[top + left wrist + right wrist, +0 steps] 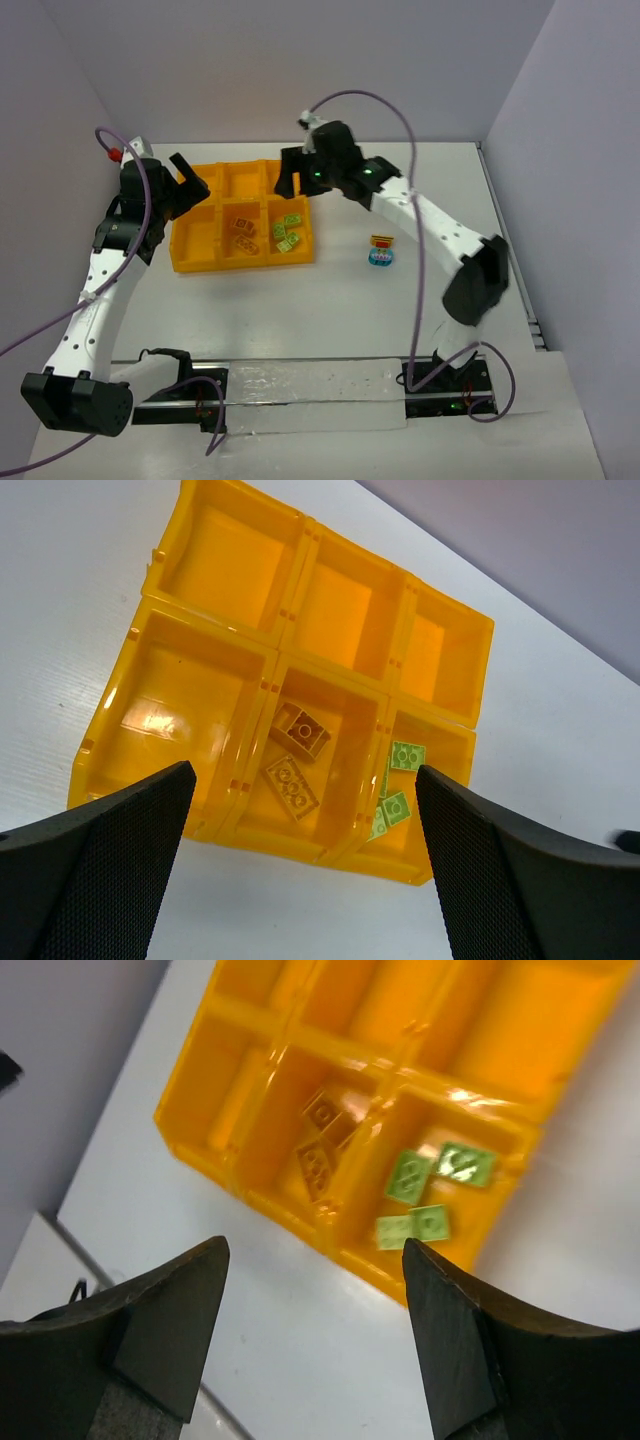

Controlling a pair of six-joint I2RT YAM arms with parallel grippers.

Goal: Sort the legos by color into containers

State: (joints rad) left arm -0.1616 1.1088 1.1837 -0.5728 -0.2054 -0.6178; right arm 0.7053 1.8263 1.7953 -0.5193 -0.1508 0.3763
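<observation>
Table (pixel 330 300): white; it carries the tray and one loose stack of bricks.
Tray (pixel 200 266): orange-yellow, six square compartments in two rows of three, lying left of the table's centre.
Left gripper (pixel 190 180): hangs over the tray's far-left corner. Its fingers are spread wide with nothing between them, and its wrist view looks down on the whole tray.
Right gripper (pixel 290 180): hangs over the tray's far-right compartment. Its fingers are apart and hold nothing, and no brick touches them.
Lime green legos (pixel 288 232): several flat bricks lie loose in the near-right compartment, some overlapping.
Yellow legos (pixel 244 235): two bricks lie in the near-middle compartment, one beyond the other, both skewed.
Red and light blue stack (pixel 381 250): sits on the bare table, right of the tray and apart from it, red above blue.
</observation>
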